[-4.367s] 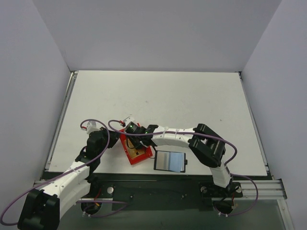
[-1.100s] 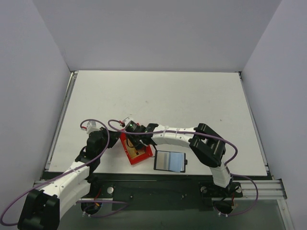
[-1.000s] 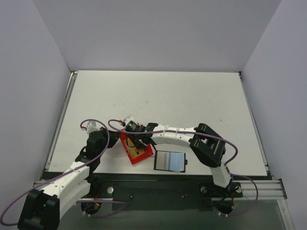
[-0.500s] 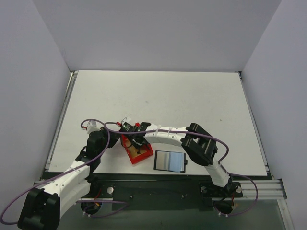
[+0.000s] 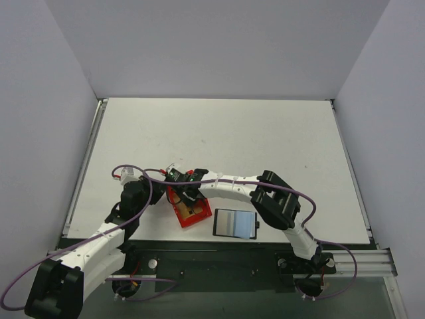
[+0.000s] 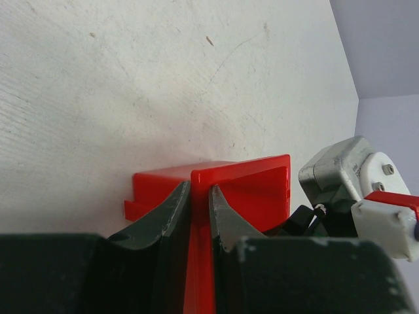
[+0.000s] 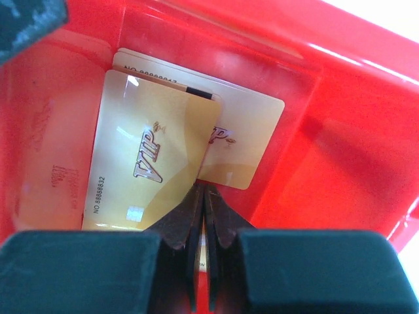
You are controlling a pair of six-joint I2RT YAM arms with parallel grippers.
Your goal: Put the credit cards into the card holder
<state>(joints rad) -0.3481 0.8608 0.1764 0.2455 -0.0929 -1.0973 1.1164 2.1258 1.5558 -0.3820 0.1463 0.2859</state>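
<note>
Credit cards (image 7: 147,163) lie stacked gold face up in the red bin (image 7: 340,157), centre-left of the right wrist view; pick step in hand. Right gripper (image 7: 202,191) is down inside, closed with nothing between the fingers, tips against the cards. Left gripper (image 6: 198,190) is clamped on the bin wall, steadying it. Card holder (image 5: 234,223) lies open on the table (image 5: 265,146), just right of the bin, lower centre of the top view. Next: open the right gripper in the bin
</note>
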